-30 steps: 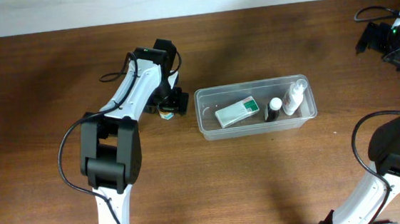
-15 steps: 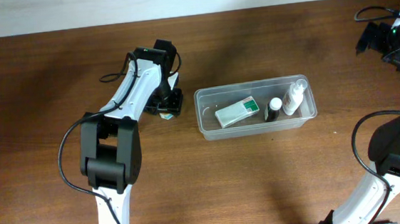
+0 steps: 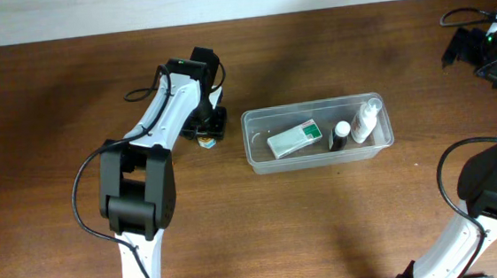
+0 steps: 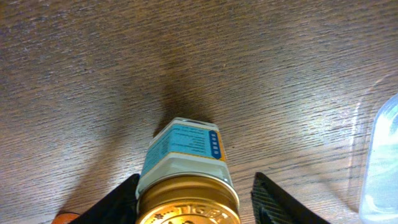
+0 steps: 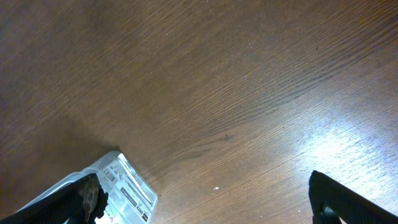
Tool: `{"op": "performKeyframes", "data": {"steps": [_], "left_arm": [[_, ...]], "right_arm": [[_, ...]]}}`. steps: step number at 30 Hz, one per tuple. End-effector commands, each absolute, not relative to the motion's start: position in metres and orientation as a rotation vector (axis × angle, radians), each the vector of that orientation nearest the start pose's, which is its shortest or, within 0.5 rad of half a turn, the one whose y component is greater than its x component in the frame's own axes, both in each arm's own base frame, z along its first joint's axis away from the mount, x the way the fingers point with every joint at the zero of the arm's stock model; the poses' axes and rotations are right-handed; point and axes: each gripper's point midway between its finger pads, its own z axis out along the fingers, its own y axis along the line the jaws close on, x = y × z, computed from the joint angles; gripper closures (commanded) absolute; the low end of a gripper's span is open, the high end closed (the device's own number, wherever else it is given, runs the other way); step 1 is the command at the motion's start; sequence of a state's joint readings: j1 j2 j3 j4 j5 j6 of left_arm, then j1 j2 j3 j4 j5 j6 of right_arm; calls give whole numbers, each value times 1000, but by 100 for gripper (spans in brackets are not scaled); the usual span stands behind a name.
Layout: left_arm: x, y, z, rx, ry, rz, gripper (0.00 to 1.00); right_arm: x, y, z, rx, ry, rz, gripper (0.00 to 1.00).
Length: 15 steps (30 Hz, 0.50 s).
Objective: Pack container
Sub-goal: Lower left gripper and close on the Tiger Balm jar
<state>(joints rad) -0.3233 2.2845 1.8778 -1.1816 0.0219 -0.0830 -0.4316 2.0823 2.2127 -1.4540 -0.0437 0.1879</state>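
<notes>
A small jar [image 4: 186, 168] with a gold lid and a blue-and-white label stands on the wooden table, left of the container [image 3: 317, 107]. My left gripper [image 4: 196, 208] is down around the jar: the left finger lies against it, and a narrow gap shows at the right finger [image 4: 280, 202]. From overhead the jar [image 3: 205, 143] peeks out under the left gripper [image 3: 208, 129]. The clear container holds a white-and-green box [image 3: 294, 139], a dark bottle with a white cap [image 3: 341, 135] and a white spray bottle [image 3: 365, 121]. My right gripper [image 5: 205, 211] is wide open and holds nothing.
The clear container's end with a printed label [image 5: 121, 186] shows by the right gripper's left finger. The right arm [image 3: 490, 49] sits at the table's far right corner, with black cables beside it. The container's corner [image 4: 380, 162] shows at the right edge of the left wrist view.
The left gripper's jaws have narrowed around the jar. Neither arm has shifted, and the container's contents are as before.
</notes>
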Motion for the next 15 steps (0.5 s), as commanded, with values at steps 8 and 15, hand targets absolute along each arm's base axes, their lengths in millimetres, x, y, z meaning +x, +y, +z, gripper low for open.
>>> {"op": "performKeyframes", "data": {"steps": [8,15], "left_arm": [[412,-142,24,394,3148,-21,56],[413,-142,25,394,3144,-22,59]], "right_arm": [[407,-180,195,893,2755,19,2],[407,-180,195,893,2755,19,2]]}}
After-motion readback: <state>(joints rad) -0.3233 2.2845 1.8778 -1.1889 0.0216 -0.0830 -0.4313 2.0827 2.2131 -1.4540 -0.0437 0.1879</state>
